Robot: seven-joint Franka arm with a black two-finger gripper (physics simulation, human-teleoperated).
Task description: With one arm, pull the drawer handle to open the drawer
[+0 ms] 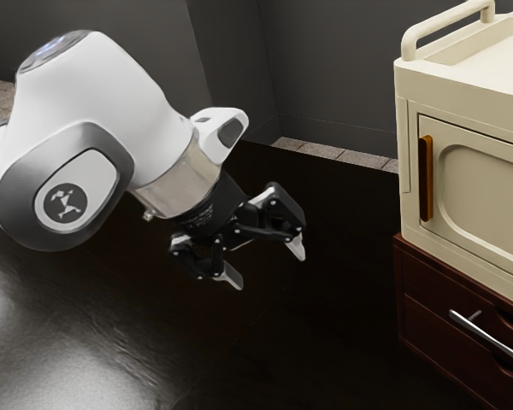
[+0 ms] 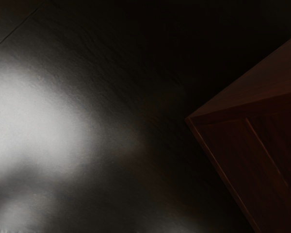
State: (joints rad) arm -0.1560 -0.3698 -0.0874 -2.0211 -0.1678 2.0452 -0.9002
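Exterior view, and here's the gap that matters: the gripper hangs well apart from the silver drawer handle, which lies away toward the exterior view's right and lower in the picture. Jaws wide apart, nothing between them, fingertips pointing downward! And look at that bar: long and straight, it runs along the dark wooden drawer unit, slanting down toward the exterior view's right, beneath the cream cabinet. One arm in play, so no question who takes it.

Over to the wrist view, where a corner of that same unit juts in beside a dark, glossy surface.

So the call: carry the hand across toward the drawers, then likely roll it so the fingers straddle the bar across its length, one above, one below. Come in with the fingers lined up along it, and they could knock the metal instead of pinching it.
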